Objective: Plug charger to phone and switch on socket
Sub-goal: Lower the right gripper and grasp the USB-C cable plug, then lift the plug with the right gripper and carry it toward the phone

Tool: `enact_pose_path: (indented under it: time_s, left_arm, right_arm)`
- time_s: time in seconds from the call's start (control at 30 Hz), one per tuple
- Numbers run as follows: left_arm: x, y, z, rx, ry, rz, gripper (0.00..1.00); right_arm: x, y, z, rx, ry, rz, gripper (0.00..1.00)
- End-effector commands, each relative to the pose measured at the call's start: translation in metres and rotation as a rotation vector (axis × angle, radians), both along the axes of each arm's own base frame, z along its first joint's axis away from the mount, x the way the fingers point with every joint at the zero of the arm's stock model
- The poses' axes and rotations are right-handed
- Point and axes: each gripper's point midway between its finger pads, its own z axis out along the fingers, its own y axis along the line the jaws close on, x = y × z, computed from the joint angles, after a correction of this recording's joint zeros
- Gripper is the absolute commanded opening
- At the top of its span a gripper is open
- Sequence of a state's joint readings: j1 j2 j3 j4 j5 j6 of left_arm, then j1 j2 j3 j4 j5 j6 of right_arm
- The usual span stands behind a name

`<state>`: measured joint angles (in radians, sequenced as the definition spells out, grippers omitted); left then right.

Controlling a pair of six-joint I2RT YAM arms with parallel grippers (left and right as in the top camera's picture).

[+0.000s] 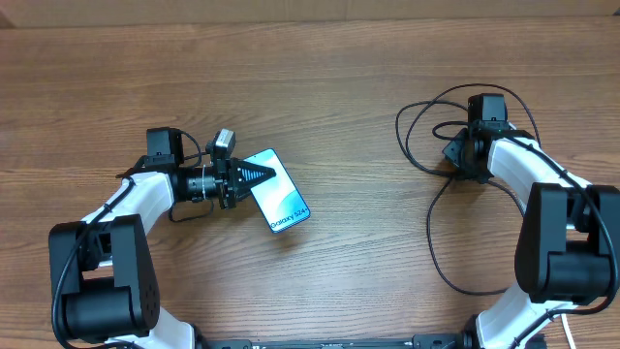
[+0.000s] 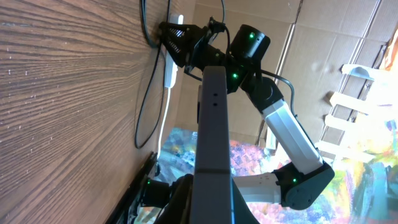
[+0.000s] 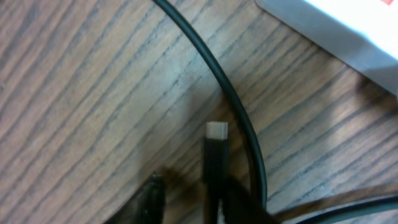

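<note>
Where wood-grain table (image 1: 320,87) spans | cardboard wall (image 2: 323,25) behind | charger (image 3: 214,168) resting.

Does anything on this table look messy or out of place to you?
Only mildly: the black charger cable sprawls in loose loops around the right pincer. Its connector tip lies bare on the wood, unplugged. The phone sits askew at the left pincer.

A brown wood-grain tabletop (image 1: 320,58) filled the overhead view, its grain running left to right. Along its far edge ran a paler tan strip (image 1: 291,8). In the left wrist view, brown cardboard panels (image 2: 323,37) stood beyond the tabletop, a white slatted frame (image 2: 357,106) was at the right, and a brightly coloured patterned surface (image 2: 186,146) lay below.
</note>
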<state>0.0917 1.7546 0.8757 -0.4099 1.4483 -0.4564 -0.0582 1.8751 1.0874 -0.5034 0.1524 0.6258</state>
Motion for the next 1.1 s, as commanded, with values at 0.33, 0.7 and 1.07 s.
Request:
enact_pose_path:
  time_s: [0.33, 0.7, 1.07]
  left_arm:
    - [0.001, -0.001, 0.01, -0.038, -0.008, -0.01, 0.04]
    - [0.008, 0.001, 0.002, 0.007, 0.06, 0.02, 0.04]
    - [0.052, 0.002, 0.09, -0.088, -0.305, -0.063, 0.04]
  right_arm:
    - [0.021, -0.003, 0.034, -0.028, -0.028, 0.052, 0.04]
    - [0.014, 0.076, 0.165, 0.151, -0.187, 0.46, 0.04]
    - [-0.108, 0.195, 0.203, 0.464, -0.059, 0.993, 0.04]
